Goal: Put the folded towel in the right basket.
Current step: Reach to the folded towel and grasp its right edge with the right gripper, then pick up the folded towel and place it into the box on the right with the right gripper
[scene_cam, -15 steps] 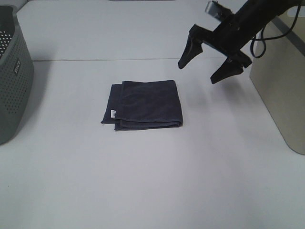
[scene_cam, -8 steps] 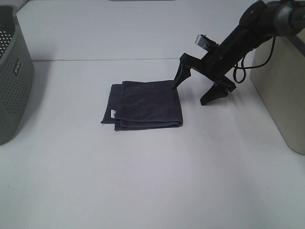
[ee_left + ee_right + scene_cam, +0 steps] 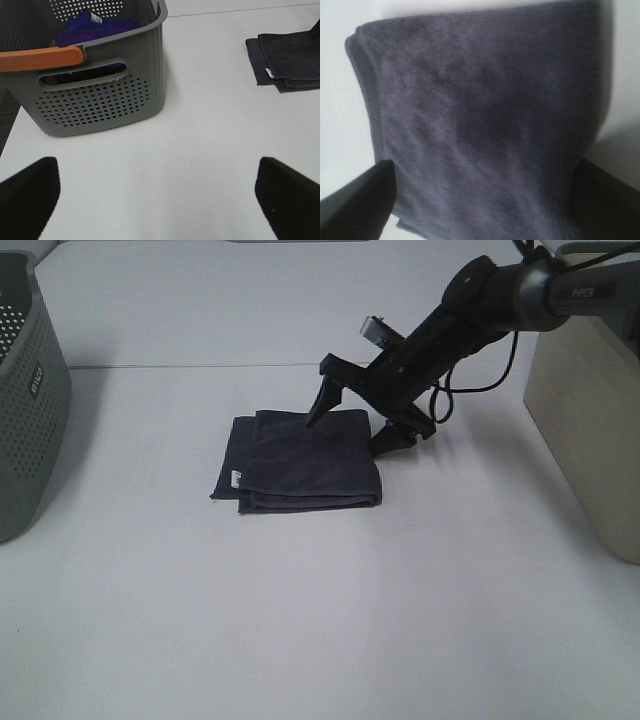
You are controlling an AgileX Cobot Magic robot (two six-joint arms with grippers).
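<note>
The folded dark grey towel (image 3: 305,460) lies flat on the white table (image 3: 320,620) near its middle. It also shows in the left wrist view (image 3: 292,62) and fills the right wrist view (image 3: 480,110). My right gripper (image 3: 350,430) is open and low over the towel's far right corner, one finger on the towel's far edge and the other just off its right edge. In the right wrist view the right gripper (image 3: 480,210) has the towel between its fingers. The beige right basket (image 3: 590,420) stands at the table's right edge. My left gripper (image 3: 160,200) is open and empty.
A grey perforated basket (image 3: 25,390) stands at the left edge. In the left wrist view this basket (image 3: 95,95) has an orange handle (image 3: 40,57) and holds purple cloth (image 3: 95,27). A black cable (image 3: 490,370) hangs from the right arm.
My right gripper has moved left and down from beside the right basket to the towel's far right corner, staying open. The towel has not moved.
</note>
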